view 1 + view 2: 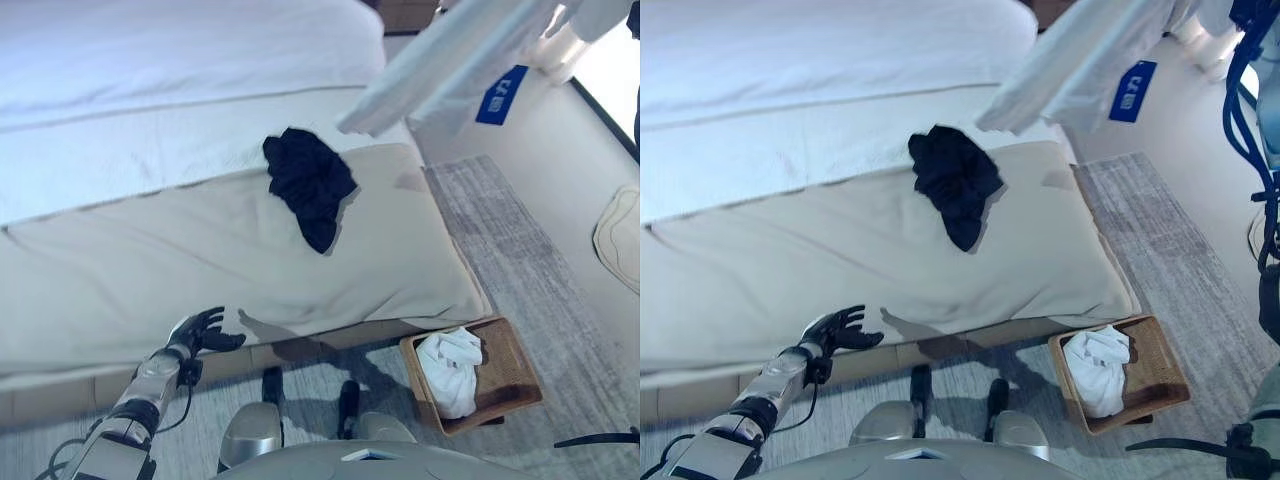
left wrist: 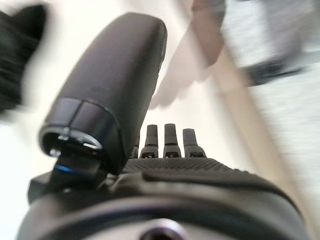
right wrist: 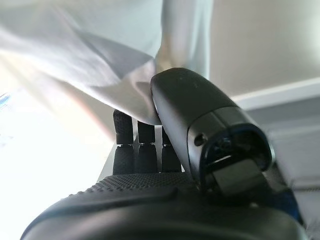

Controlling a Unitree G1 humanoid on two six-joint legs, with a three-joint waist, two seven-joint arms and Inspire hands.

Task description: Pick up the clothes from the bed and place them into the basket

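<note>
A dark garment (image 1: 310, 185) lies crumpled on the beige cover of the bed (image 1: 150, 270), near its right side. A white garment (image 1: 450, 60) with a blue tag hangs in the air above the bed's far right corner. In the right wrist view my right hand (image 3: 190, 120) has its thumb pressed on this white cloth (image 3: 100, 70) against its fingers. My left hand (image 1: 200, 330) hovers open and empty at the bed's front edge, well left of the dark garment. The brown wicker basket (image 1: 515, 345) stands on the floor by the bed's near right corner and holds a white cloth (image 1: 450, 370).
A grey rug (image 1: 520, 250) runs along the bed's right side under the basket. A cream-coloured object (image 1: 620, 235) lies on the floor at the far right. My raised right arm with its cables shows at the right edge.
</note>
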